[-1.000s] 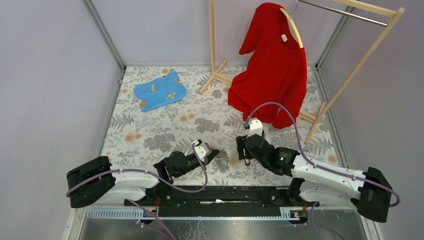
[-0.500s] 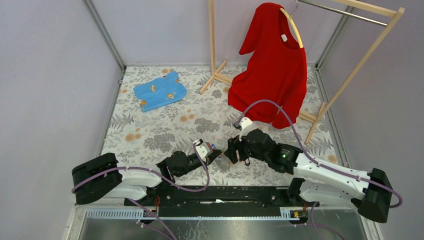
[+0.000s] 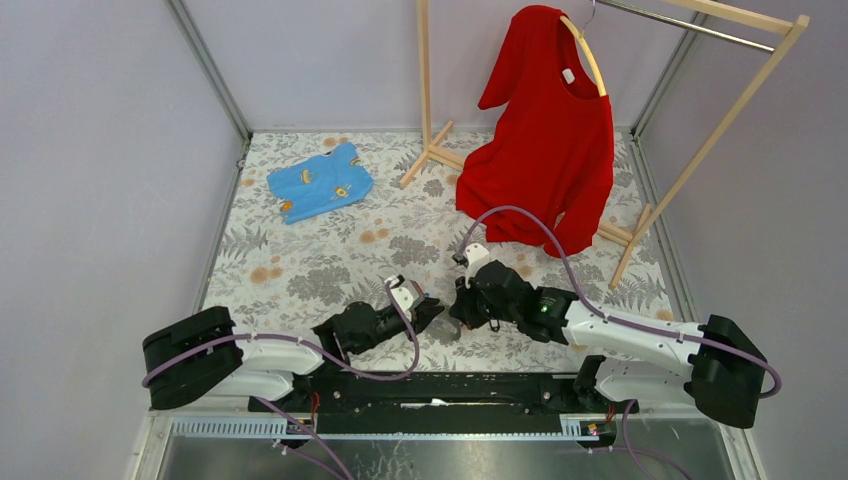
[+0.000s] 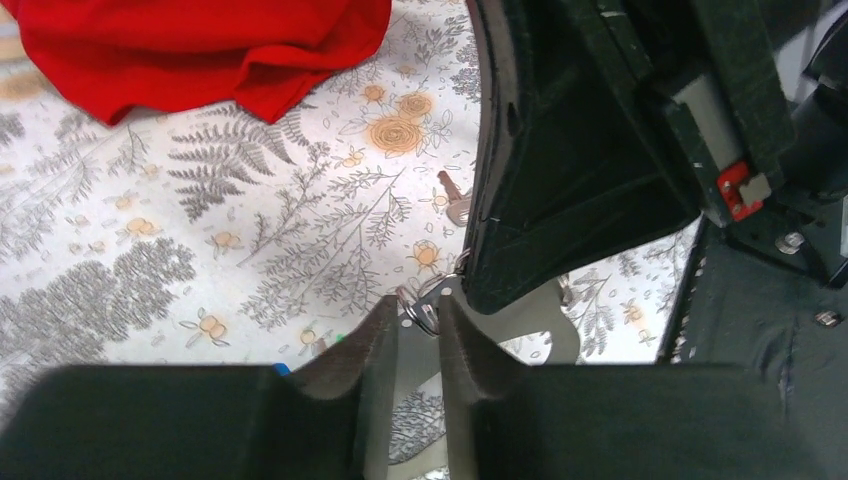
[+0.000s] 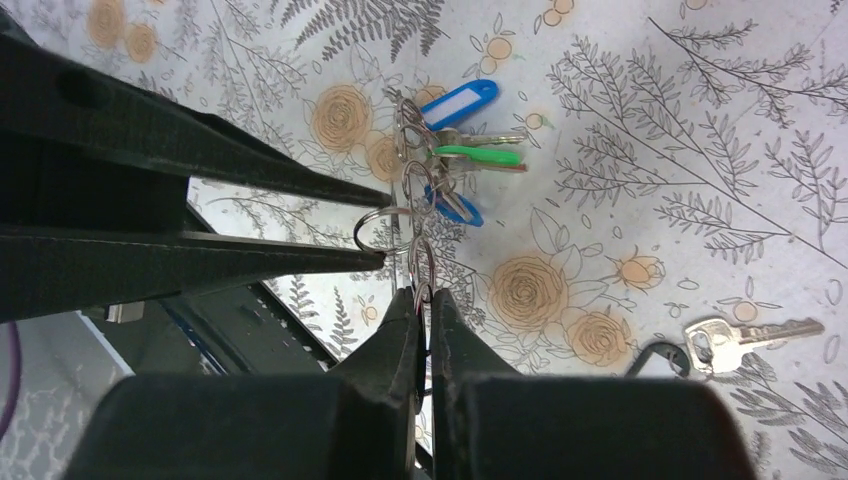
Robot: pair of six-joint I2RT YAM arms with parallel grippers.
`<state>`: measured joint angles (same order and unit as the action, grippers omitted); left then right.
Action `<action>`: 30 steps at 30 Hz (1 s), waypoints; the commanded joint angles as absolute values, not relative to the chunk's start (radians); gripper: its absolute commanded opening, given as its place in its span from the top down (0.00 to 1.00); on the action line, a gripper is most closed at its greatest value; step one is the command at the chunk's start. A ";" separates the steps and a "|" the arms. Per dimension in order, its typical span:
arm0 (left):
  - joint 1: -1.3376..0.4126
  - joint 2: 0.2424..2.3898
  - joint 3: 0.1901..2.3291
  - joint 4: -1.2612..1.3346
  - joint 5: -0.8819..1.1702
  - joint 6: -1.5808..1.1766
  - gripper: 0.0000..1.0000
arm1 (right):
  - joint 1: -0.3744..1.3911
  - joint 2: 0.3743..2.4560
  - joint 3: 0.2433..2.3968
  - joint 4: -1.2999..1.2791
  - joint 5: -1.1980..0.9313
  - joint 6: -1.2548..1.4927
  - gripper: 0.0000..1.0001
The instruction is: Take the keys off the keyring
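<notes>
The keyring (image 5: 421,262) is a flat grey plate with small steel rings on it. My right gripper (image 5: 422,296) is shut on the plate. A ring (image 5: 379,228) lies in the gap between my left gripper's fingers (image 5: 250,160), which come in from the left and stand slightly apart. The keys (image 5: 470,155) hang at the far end with blue and green tags, over the flowered cloth. In the left wrist view my left gripper (image 4: 417,305) is open with a ring (image 4: 425,312) between its tips. In the top view both grippers (image 3: 432,305) (image 3: 458,303) meet at the table's near middle.
One silver key (image 5: 745,335) lies loose on the flowered cloth, also seen as the loose key (image 4: 455,203) past my left fingers. A red T-shirt (image 3: 545,130) hangs on a wooden rack at the back right. A blue garment (image 3: 320,182) lies at the back left.
My right arm has swung left to meet the left gripper and its jaws have shut on the keyring. My left gripper's jaws have parted a little.
</notes>
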<state>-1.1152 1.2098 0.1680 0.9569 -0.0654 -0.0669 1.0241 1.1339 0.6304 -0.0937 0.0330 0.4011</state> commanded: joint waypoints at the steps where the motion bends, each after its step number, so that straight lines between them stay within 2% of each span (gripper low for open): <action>1: -1.112 1.142 0.219 0.922 -0.149 -0.165 0.64 | 1.024 1.081 0.581 0.063 0.063 0.466 1.00; 3: -1.106 1.087 0.245 0.827 -0.220 -0.248 0.46 | 1.022 1.059 0.566 0.076 0.146 0.515 1.00; 4: -1.094 1.050 0.262 0.770 -0.240 -0.292 0.40 | 1.019 1.049 0.561 0.082 0.180 0.549 1.00; 8: -0.963 0.935 0.332 0.499 -0.250 -0.544 0.30 | 1.009 1.008 0.517 0.206 0.256 0.707 1.00; 14: -0.723 0.865 0.351 0.312 -0.105 -0.929 0.30 | 1.006 0.960 0.441 0.457 0.371 0.917 1.00; 19: -0.632 0.803 0.339 0.263 -0.061 -1.108 0.30 | 1.006 0.942 0.373 0.649 0.451 1.037 1.00; 22: -0.607 0.818 0.315 0.326 -0.011 -1.193 0.31 | 1.006 0.953 0.342 0.760 0.472 1.080 1.00; 30: -0.604 0.998 0.254 0.759 0.159 -1.315 0.42 | 1.006 1.004 0.325 0.872 0.483 1.179 1.00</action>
<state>-0.6083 0.9356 0.2718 0.4816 0.0460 -1.2213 1.0115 0.9852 0.3222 0.7052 0.4297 1.0798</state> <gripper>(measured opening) 0.601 0.035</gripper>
